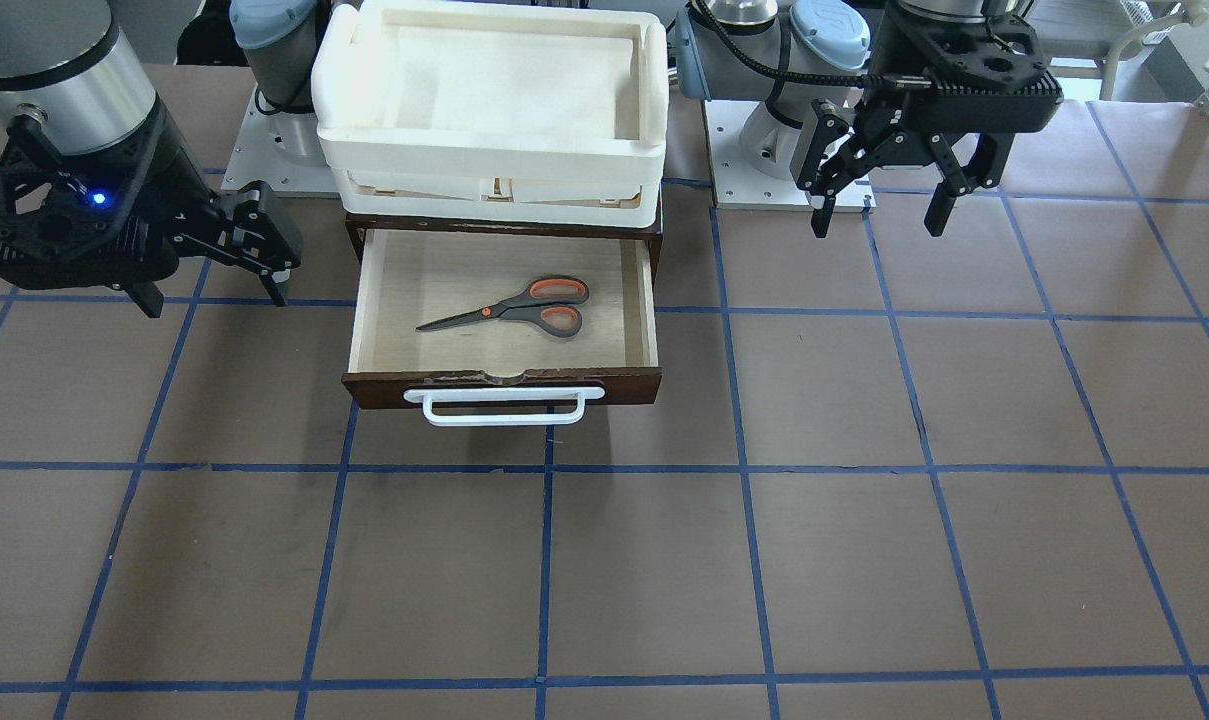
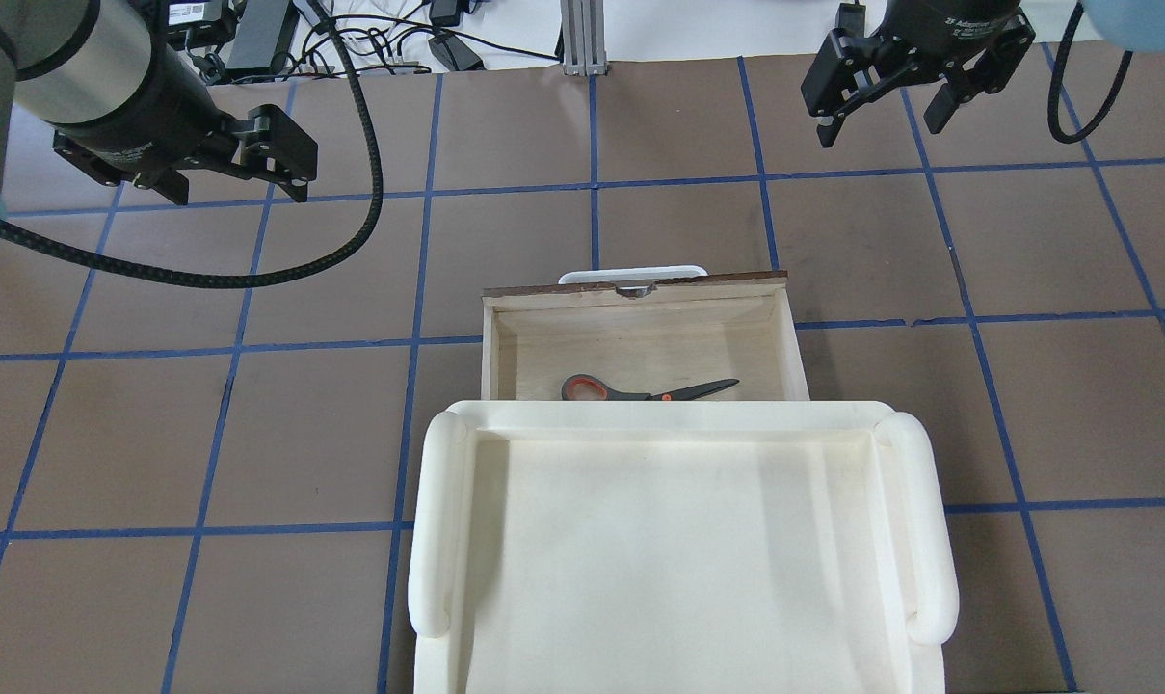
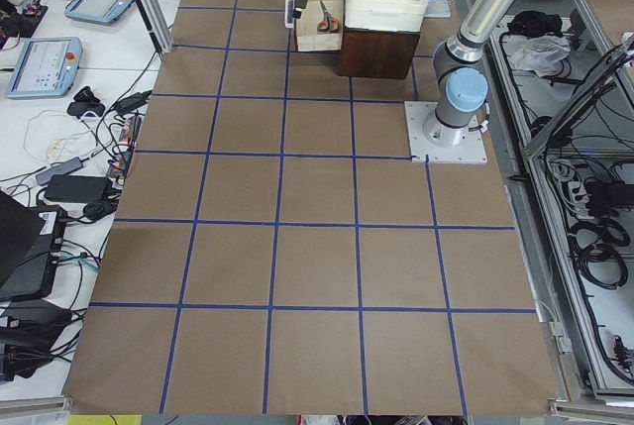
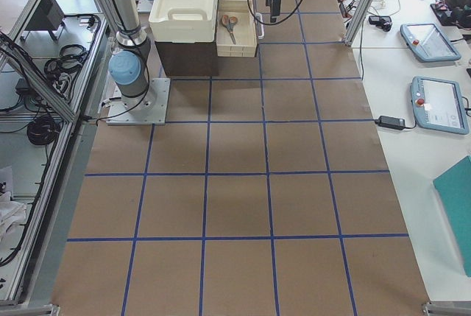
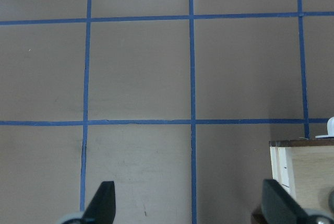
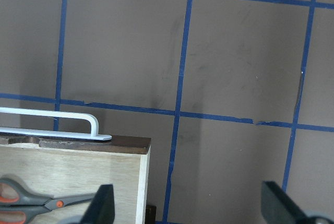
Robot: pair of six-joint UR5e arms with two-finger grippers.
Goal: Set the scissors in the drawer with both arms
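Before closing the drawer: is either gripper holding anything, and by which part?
Nothing is held. The left gripper and right gripper are open; the scissors lie in the drawer.

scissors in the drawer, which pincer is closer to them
Right. The right pincer hovers just off the drawer on the blade-tip side, and its wrist camera catches the scissors. The left pincer is farther out on the loop side, seeing only the drawer's corner.

Brown tabletop (image 1: 864, 560) with blue tape grid (image 1: 546, 560); white benches (image 4: 390, 80) alongside
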